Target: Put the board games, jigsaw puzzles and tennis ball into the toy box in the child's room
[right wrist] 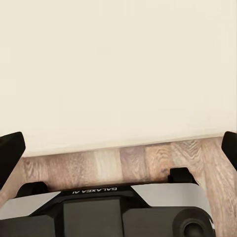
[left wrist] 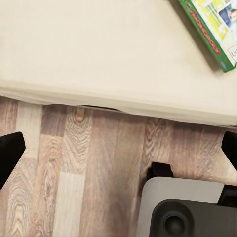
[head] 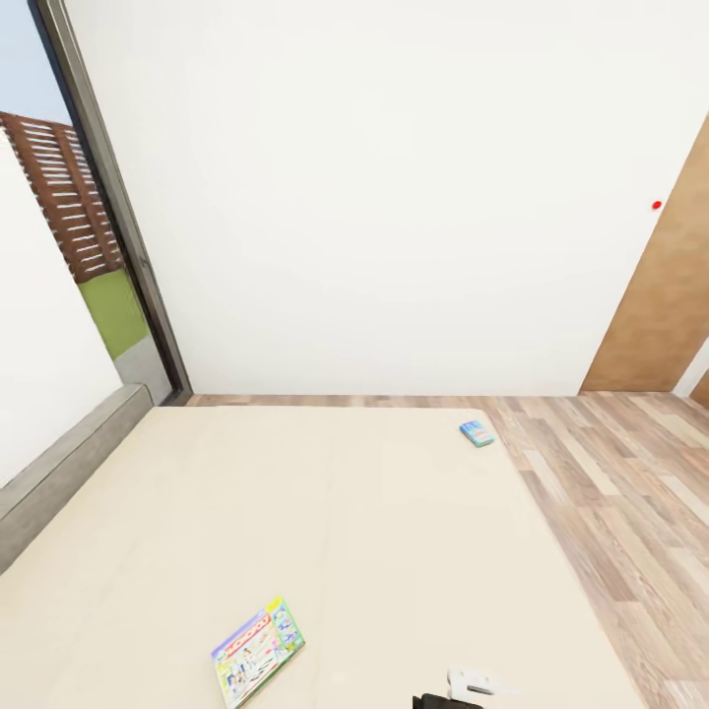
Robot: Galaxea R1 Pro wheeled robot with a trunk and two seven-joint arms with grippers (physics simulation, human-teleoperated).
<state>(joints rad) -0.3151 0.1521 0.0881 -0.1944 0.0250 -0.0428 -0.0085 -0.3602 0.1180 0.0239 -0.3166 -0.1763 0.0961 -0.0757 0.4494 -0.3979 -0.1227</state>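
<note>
1. As I stand at the near edge of the bed (head: 325, 532), the step in hand is, in my judgement, collection of the two board games lying on the mattress; nothing is held.
2. My left gripper (left wrist: 118, 150) has its fingertips spread wide apart, empty, over the wood floor (left wrist: 74, 168) just short of the mattress edge. My right gripper (right wrist: 118, 148) is likewise spread apart and empty, over the same edge.
3. The MONOPOLY box (head: 258, 652) lies flat on the near part of the mattress, left of centre. Its long axis runs diagonally, from near left to far right. In the left wrist view a corner of it (left wrist: 215, 29) sits inside the mattress edge.
4. The second, smaller game box (head: 477, 432) lies flat at the far right corner of the mattress, well apart from the first; its print is too small to read.
5. The next move calls for reaching the left arm forward over the mattress to the MONOPOLY box, with the fingers turned across its short axis.
</note>
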